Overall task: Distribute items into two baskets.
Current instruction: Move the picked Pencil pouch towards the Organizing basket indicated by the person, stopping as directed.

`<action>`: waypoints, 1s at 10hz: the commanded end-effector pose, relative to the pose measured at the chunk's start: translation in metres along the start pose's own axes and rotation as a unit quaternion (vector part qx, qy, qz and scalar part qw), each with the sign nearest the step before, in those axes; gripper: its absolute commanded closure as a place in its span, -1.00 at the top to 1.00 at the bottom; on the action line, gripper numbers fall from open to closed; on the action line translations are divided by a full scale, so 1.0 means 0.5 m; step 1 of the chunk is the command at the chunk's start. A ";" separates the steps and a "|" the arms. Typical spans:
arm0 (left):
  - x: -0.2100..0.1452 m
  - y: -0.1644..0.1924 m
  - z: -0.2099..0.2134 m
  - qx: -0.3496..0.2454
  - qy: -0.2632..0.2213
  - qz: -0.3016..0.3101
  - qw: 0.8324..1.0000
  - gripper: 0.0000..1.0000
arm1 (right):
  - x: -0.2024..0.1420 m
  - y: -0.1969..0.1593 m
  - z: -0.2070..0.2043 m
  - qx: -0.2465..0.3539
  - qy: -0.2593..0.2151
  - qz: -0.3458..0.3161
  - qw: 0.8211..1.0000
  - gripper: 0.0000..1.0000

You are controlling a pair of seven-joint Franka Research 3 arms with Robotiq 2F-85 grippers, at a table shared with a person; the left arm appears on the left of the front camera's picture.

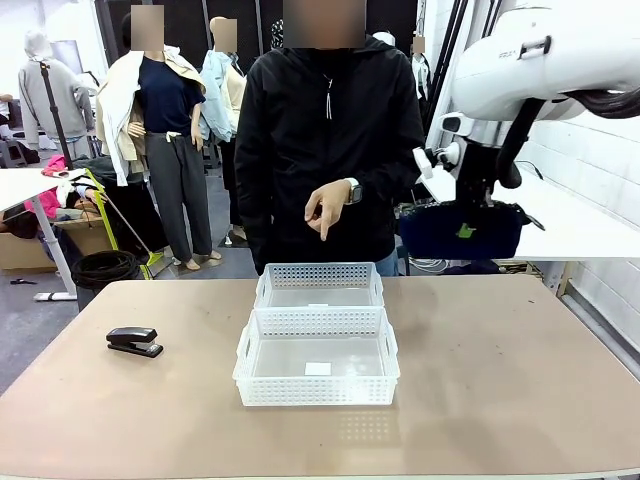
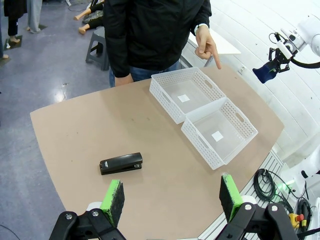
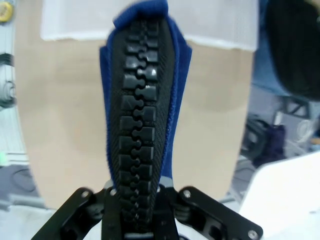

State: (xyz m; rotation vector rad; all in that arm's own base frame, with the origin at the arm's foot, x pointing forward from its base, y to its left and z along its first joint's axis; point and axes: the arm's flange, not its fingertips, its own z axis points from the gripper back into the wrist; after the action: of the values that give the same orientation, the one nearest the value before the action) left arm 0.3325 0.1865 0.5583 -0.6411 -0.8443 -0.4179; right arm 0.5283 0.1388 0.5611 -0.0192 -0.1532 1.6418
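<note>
My right gripper (image 1: pixel 466 214) hangs high over the table's far right, shut on the navy zip pouch (image 1: pixel 460 230), which dangles below it. In the right wrist view the pouch's black zipper (image 3: pixel 137 130) runs up between the fingers. From the left wrist view, the same pouch (image 2: pixel 263 73) shows far off. Two white perforated baskets stand end to end at mid-table, the near one (image 1: pixel 317 357) about the same size as the far one (image 1: pixel 320 285). A black stapler (image 1: pixel 134 342) lies at the table's left. My left gripper (image 2: pixel 171 197) is open, high at the table's near side, the stapler (image 2: pixel 121 163) ahead of it.
A person in a black jacket stands at the far edge, one hand (image 1: pixel 328 208) pointing a finger down toward the far basket. Bare tabletop (image 1: pixel 500 360) spreads right of the baskets. Cables (image 2: pixel 265 182) lie beyond the table edge in the left wrist view.
</note>
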 end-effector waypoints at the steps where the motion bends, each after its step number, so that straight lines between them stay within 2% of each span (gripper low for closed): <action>1: -0.001 0.003 0.002 -0.005 -0.010 -0.005 1.000 1.00 | 0.033 -0.026 -0.006 0.003 -0.001 -0.001 1.000 -1.00; 5: -0.001 0.003 0.002 -0.005 -0.010 -0.005 1.000 1.00 | 0.100 -0.019 -0.040 0.009 -0.022 0.046 0.999 -1.00; 7: -0.001 0.003 0.002 -0.005 -0.010 -0.005 1.000 1.00 | 0.135 0.001 -0.043 0.026 -0.021 0.090 0.995 -1.00; 10: -0.001 0.003 0.002 -0.005 -0.010 -0.005 1.000 1.00 | 0.178 0.019 -0.053 0.038 -0.016 0.117 0.992 -1.00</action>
State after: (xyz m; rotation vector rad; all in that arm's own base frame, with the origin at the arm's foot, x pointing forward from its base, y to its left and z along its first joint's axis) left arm 0.3326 0.1865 0.5586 -0.6440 -0.8475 -0.4151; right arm 0.5145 0.2273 0.5410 0.0250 -0.1268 1.8477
